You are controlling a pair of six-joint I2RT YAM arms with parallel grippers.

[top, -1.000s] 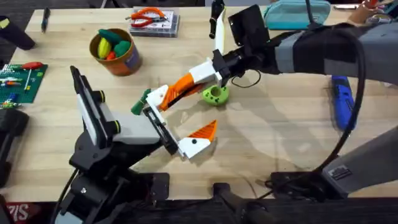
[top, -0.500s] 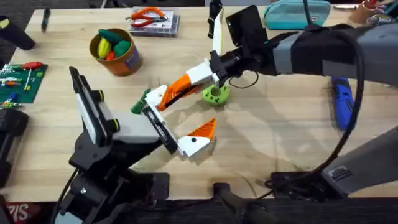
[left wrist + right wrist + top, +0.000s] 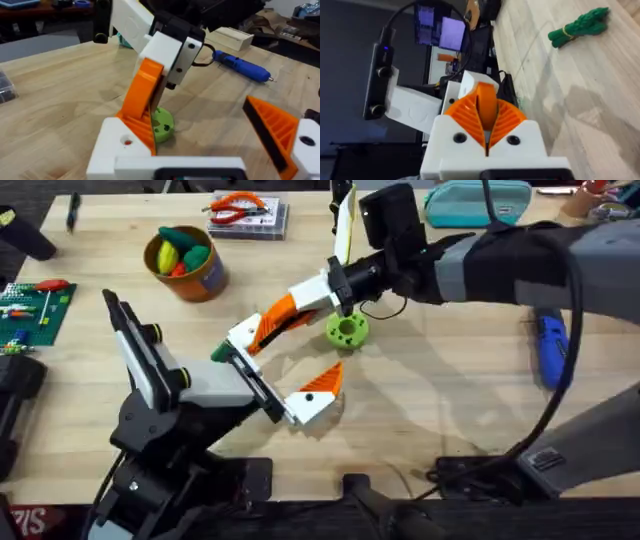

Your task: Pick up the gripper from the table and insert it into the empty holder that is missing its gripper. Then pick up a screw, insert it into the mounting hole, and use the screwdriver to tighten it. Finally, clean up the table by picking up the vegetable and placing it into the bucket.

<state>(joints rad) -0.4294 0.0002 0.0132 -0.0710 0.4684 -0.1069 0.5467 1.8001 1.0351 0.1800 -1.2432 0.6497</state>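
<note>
Overhead view: the left arm's white, orange-padded jaws (image 3: 290, 358) stand wide open and hold nothing, well above the pale wooden counter (image 3: 450, 410). The right arm's matching jaws (image 3: 268, 330) reach across from the far side. Their ribbed pads are pressed together with nothing seen between them, and their tips rest against the inner face of one left finger.

A lime-green round plastic disc with holes (image 3: 345, 332) sits just beside the right jaws. The small, slender dark-green toy vegetable (image 3: 577, 26) lies flat on the counter just outside the left jaws, behind the finger that the right jaws touch and on the side away from the disc. Its long axis runs roughly in line with the right jaws' reach.

The left arm looks the nearer, though its open jaws would have to shift sideways to straddle the vegetable.

The round orange-yellow bucket (image 3: 200, 280), already holding plumper toy pieces, stands farther out beyond the vegetable. The thick bright-blue cylindrical power screwdriver (image 3: 548, 350) lies well apart, on the near side of the right forearm.
</note>
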